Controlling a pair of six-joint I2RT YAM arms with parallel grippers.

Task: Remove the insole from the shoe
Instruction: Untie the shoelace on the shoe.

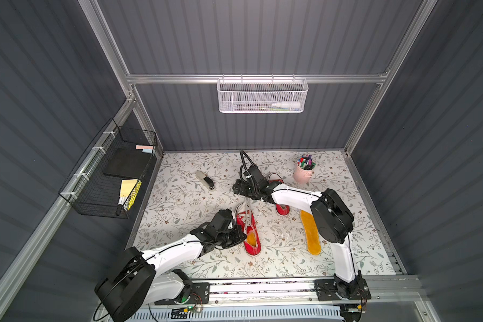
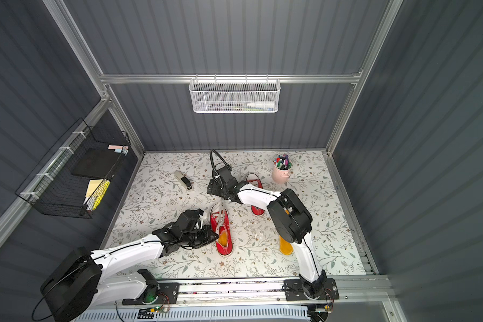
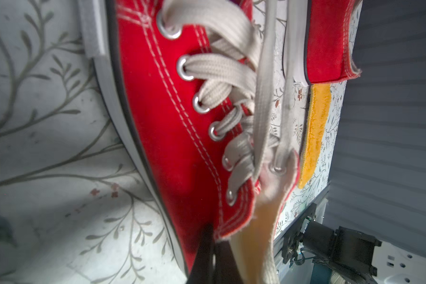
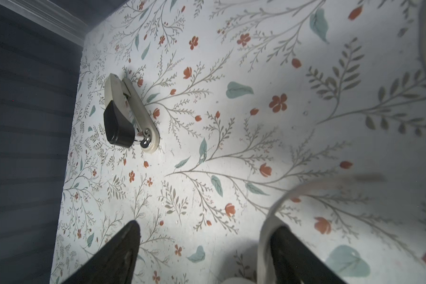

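Gripping the shoe (image 1: 248, 230) by its left rim, the left hand (image 1: 241, 237) is clenching it on the bench (image 1: 184, 206), insole (image 1: 252, 238) inside, while the right hand (image 4: 207, 231) is hovering released beyond the toe.

Floral table (image 1: 179, 200) bears near shoe (image 1: 252, 249), far shoe (image 1: 282, 210), loose insole (image 1: 310, 234), stapler (image 1: 205, 179), marker cup (image 1: 303, 172).

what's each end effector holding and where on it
Left end effector pinches the red shoe by its collar edge. Right end effector is open, holding nothing.
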